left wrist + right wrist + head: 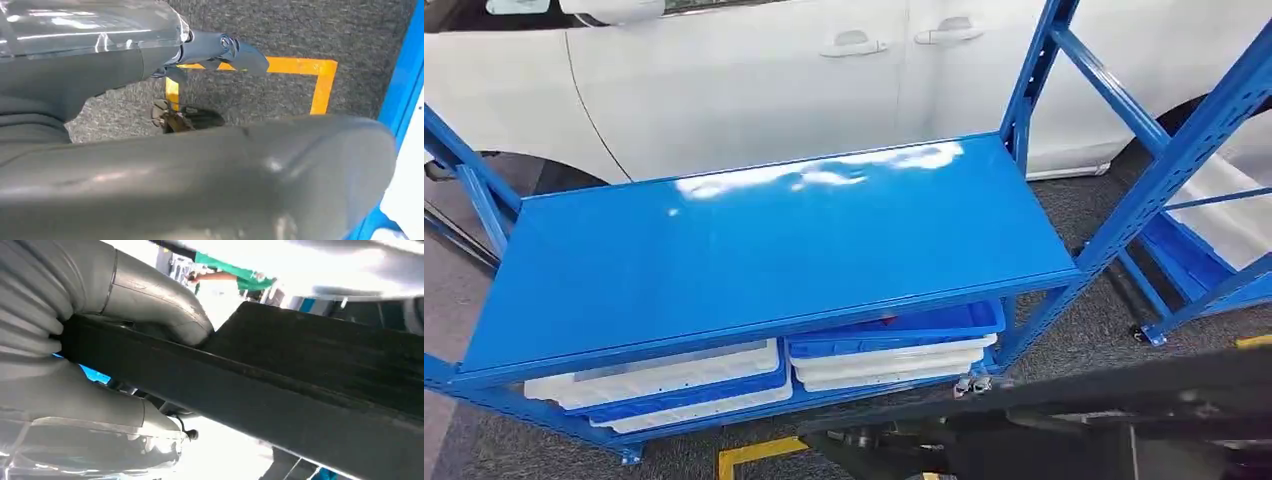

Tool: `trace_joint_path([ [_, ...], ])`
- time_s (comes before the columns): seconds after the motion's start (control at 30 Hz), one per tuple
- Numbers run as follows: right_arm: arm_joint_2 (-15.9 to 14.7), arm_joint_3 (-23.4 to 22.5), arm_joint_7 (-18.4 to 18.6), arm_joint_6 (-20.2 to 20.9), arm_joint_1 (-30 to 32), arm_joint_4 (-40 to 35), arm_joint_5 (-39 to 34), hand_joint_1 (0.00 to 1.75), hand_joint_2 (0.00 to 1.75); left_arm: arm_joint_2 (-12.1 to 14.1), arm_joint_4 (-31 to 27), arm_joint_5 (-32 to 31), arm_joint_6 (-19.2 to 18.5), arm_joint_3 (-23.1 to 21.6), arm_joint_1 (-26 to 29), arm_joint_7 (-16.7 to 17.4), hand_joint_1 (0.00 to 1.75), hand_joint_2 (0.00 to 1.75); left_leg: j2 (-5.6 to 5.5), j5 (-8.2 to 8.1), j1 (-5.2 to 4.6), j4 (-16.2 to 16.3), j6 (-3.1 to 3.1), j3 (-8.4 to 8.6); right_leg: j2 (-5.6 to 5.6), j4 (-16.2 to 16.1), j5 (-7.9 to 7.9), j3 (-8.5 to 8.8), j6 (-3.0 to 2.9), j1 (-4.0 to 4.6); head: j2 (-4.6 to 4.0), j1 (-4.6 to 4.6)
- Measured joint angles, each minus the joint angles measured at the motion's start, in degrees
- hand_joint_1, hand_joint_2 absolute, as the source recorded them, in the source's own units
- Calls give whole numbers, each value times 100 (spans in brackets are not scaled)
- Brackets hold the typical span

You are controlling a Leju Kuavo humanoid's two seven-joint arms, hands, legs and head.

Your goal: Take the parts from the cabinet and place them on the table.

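Right hand (100,365) is clamped around a long flat black part (310,385), which in the head view runs low across the near right, in front of the blue cabinet (764,250); I'd keep it level and clear of the cabinet's right front post while carrying it to the table. Left hand (220,50) hangs over grey carpet by yellow floor tape (300,67); it's wide open. Lower shelf carries stacked blue and white trays (889,350) along its front edge; contents not readable, top shelf bare.
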Motion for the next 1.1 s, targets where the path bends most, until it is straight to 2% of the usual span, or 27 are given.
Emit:
trace_joint_path([
  [0.03, 0, -22, 0, 76, 3, -31, -7, 175, 175, 4, 0, -20, -4, 0, -6, -2, 0, 0, -2, -37, -30, -161, 1, 58, 2, 19, 8, -18, 30, 32, 0, 0],
  [0.07, 0, -39, 0, 131, 3, -50, -9, 175, 175, 4, 0, -46, -13, 0, -7, -7, 0, 0, 4, 5, -45, -167, 3, 32, 2, 16, 29, -35, 63, 7, 0, 0],
  [0.13, 0, -68, 0, 157, 7, -90, -9, 175, 175, 4, 0, -59, -20, 0, 0, -9, 0, 0, 2, 42, -69, -169, 52, 11, 0, -14, 75, -37, 133, -18, 0, 0],
  [0.17, 0, -83, 0, 183, -1, -107, -11, 175, 175, 2, 0, -70, -24, 0, 4, -18, 0, 0, 8, 122, -28, -254, 92, 2, 3, -19, 93, -46, 176, -6, 0, 0],
  [0.2, 0, -109, 0, 196, -39, -107, -15, 175, 175, -13, 0, -105, -59, -2, -5, -35, 0, 0, 45, 190, -8, -302, 115, -2, -9, 64, -37, -94, 193, -27, 0, 0],
  [0.23, 0, -127, 0, 190, -117, -107, -11, 175, 175, -9, 0, -136, -96, -7, -11, -55, 0, 0, 53, 228, -8, -310, 156, -56, -12, 289, -305, -190, 209, -29, 0, 0],
  [0.3, 11, -159, 0, 93, -325, -77, -37, 175, 175, 4, 0, -247, -183, -35, -32, -55, 0, 0, 76, 307, -18, -307, 169, -176, -13, 1115, -849, -485, 252, -65, 0, 0],
  [0.33, 11, -181, 0, 48, -407, -54, -63, 175, 175, 15, 0, -276, -219, -53, -48, -48, 0, 0, 82, 346, -21, -304, 169, -233, -14, 1460, -1005, -595, 274, -79, 0, 0],
  [0.37, 11, -219, 0, 6, -505, -13, -92, 175, 175, 28, 0, -310, -269, -66, -70, -17, 0, 0, 85, 406, -20, -295, 158, -313, -16, 1701, -1053, -624, 300, -100, 0, 0],
  [0.4, 11, -236, 0, -22, -579, 22, -122, 175, 175, 33, 0, -339, -311, -74, -86, 22, 0, 0, 85, 449, -13, -286, 142, -377, -18, 1606, -943, -509, 318, -117, 0, 0],
  [0.43, 11, -240, 0, -44, -666, 51, -146, 175, 175, 39, 0, -352, -324, -87, -105, 72, 0, 0, 81, 467, -6, -273, 124, -447, -21, 1259, -721, -269, 334, -139, 0, 0],
  [0.47, 11, -240, 0, -55, -776, 75, -166, 175, 175, 42, 0, -352, -321, -96, -115, 109, 0, 0, 80, 505, 5, -245, 89, -516, -33, 714, -488, 83, 354, -163, 0, 0],
  [0.5, 11, -240, 0, -62, -870, 96, -186, 175, 175, 42, 0, -352, -319, -98, -126, 129, 0, 0, 80, 531, 10, -200, 56, -574, -52, 218, -392, 419, 369, -184, 0, 0],
  [0.53, 11, -240, 0, -62, -949, 116, -212, 175, 175, 57, 0, -352, -319, -101, -135, 131, 0, 0, 77, 551, -5, -154, 21, -630, -55, -91, -565, 562, 340, -151, 0, 0],
  [0.57, 11, -238, 0, -62, -954, 134, -234, 175, 175, 57, 0, -352, -317, -105, -142, 131, 0, 0, 74, 575, -4, -150, -15, -614, -9, 6, -459, 496, 247, -104, 0, 0],
  [0.6, 11, -238, 0, -62, -988, 136, -251, 175, 175, 61, 0, -352, -319, -109, -153, 129, 0, 0, 72, 593, -4, -116, -48, -621, -20, -43, -507, 500, 209, -113, 0, 0],
  [0.67, 11, -234, 0, -59, -1012, 164, -256, 175, 175, 63, 0, -352, -317, -114, -159, 131, 0, 0, 70, 665, 21, -167, -146, -627, -10, -39, -442, 458, 106, -86, 0, 0],
  [0.7, 11, -234, 0, -59, -1042, 166, -258, 175, 175, 74, 0, -352, -317, -118, -156, 131, 0, 0, 60, 633, 47, -121, -174, -666, -24, -61, -377, 433, 44, -107, 0, 0],
  [0.73, 7, -234, 0, -59, -1060, 171, -258, 175, 175, 77, 0, -352, -317, -122, -153, 131, 0, 0, 51, 412, 49, 48, -191, -739, -24, -62, -341, 391, 11, -102, 0, 0],
  [0.8, 7, -229, 0, -53, -1068, 184, -275, 175, 175, 76, 0, -295, -273, -127, -151, 149, 0, 0, 50, -164, 58, 878, -229, -1033, -29, -57, -277, 320, -32, -77, 0, 0],
  [0.83, 7, -219, 0, -57, -1071, 201, -282, 175, 175, 76, 0, -258, -202, -125, -153, 160, 0, 0, 50, -365, 57, 1354, -240, -1196, -28, -50, -250, 277, -41, -55, 0, 0],
  [0.87, 7, -214, 0, -66, -1071, 219, -282, 175, 175, 76, 0, -240, -110, -118, -151, 159, 0, 0, 50, -429, 57, 1637, -235, -1265, -28, -46, -229, 244, -48, -34, 0, 0],
  [0.9, 7, -210, 0, -90, -1075, 238, -282, 175, 175, 76, 0, -243, -41, -111, -148, 155, 0, 0, 47, -364, 53, 1611, -212, -1192, -28, -44, -213, 224, -50, -12, 0, -2],
  [0.93, 7, -199, 0, -123, -1086, 254, -282, 175, 175, 76, 0, -260, -6, -109, -148, 146, 0, 0, 45, -212, 45, 1348, -179, -996, -25, -43, -201, 213, -51, 7, 0, 0],
  [1.0, 7, -160, 0, -208, -1119, 267, -265, 175, 175, 85, 0, -299, -43, -111, -151, 68, 0, 0, 29, 173, -14, 344, -67, -369, -21, -42, -196, 218, -47, 24, 0, 0],
  [1.03, 7, -138, 0, -250, -1143, 271, -258, 175, 175, 105, 0, -310, -88, -111, -155, 15, 0, 0, -3, 132, -58, -94, 16, -136, -29, -42, -194, 217, -42, 12, 0, 0],
  [1.1, 7, -81, 0, -326, -1186, 297, -249, 175, 175, 118, 0, -374, -105, -129, -150, -46, 0, 0, 8, 186, -101, -186, 21, -77, -32, -50, -135, 196, 48, -15, 0, -2],
])
